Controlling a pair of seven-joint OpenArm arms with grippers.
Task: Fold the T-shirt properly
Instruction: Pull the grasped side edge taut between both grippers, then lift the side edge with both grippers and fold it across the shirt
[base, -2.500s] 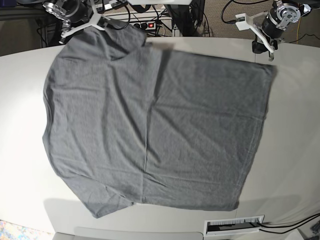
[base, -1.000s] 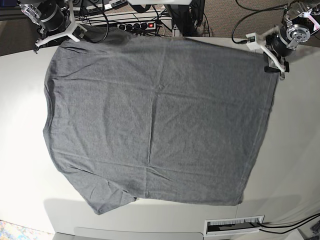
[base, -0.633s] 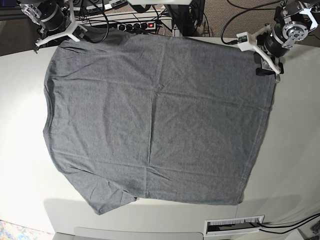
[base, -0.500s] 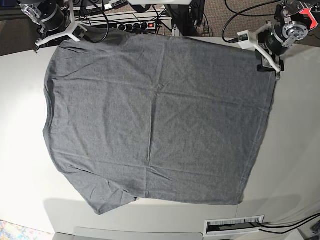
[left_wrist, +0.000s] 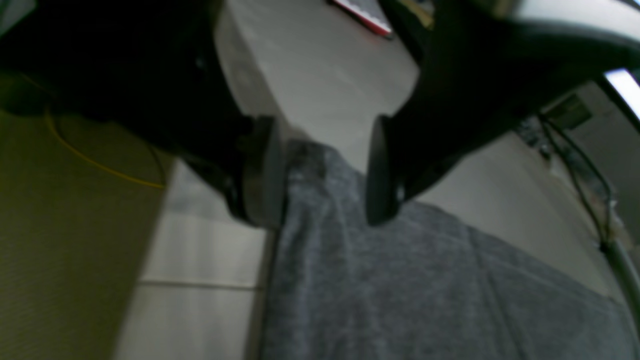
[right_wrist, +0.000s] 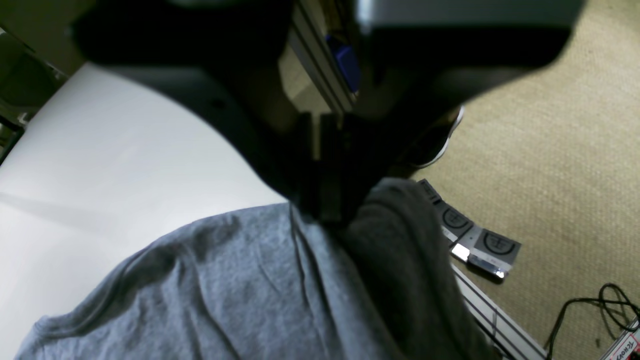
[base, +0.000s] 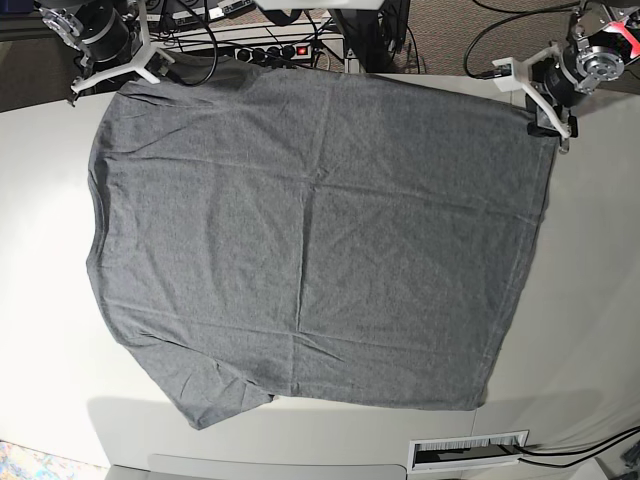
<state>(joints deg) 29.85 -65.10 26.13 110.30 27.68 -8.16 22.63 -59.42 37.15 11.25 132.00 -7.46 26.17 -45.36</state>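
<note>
The heather-grey T-shirt lies spread flat on the pale table, one sleeve at the near left. My left gripper is at the shirt's far right corner. In the left wrist view it is open, and the corner of the T-shirt lies between the spread jaws. My right gripper is at the far left corner. In the right wrist view it is shut on a bunch of the T-shirt at the table's edge.
A power strip and cables lie behind the table's far edge. A slotted grille sits in the table at the near right. Carpet floor lies beyond the edge by my right gripper.
The shirt's far edge has been pulled back and outward and now lies spread flat. In the last second the left gripper shifted slightly at the far right corner; the right arm stayed still.
</note>
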